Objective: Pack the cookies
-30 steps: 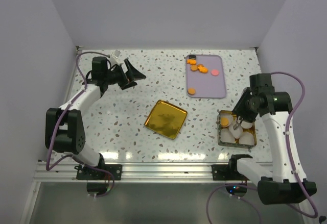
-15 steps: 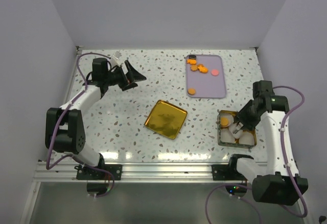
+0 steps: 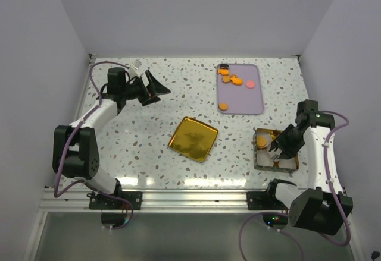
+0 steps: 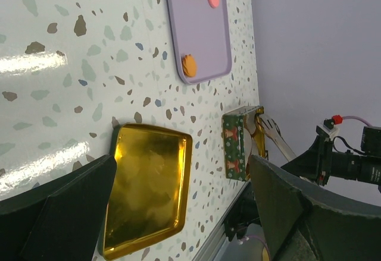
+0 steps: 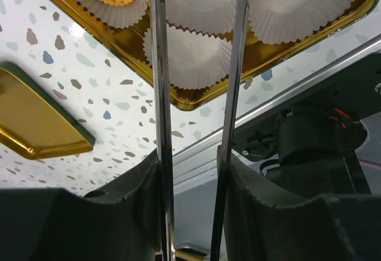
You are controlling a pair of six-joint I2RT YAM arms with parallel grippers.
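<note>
Hand poses at tin
Right hand [image 3: 278,148] points down into the tin [image 3: 256,156], slightly spread and holding metal tongs; left hand [image 3: 156,87] hovers above the table [image 3: 119,148], spread wide.

The left arm [image 3: 95,116] and right arm [image 3: 320,154] had white links, black joints and purple cables [image 3: 90,75]; the right fingers [image 5: 159,94] were black, holding thin shiny metal tongs.

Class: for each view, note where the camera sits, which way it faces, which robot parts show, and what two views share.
Top external: above and behind, looking down on the table; left arm, right arm show.
Left wrist: on the left arm, facing across toward the purple tray; dark fingers show.
Right wrist: on the right arm, facing down into the tin; black fingers holding metal tongs show.
Shared: both wrist views show the gold lid.
</note>
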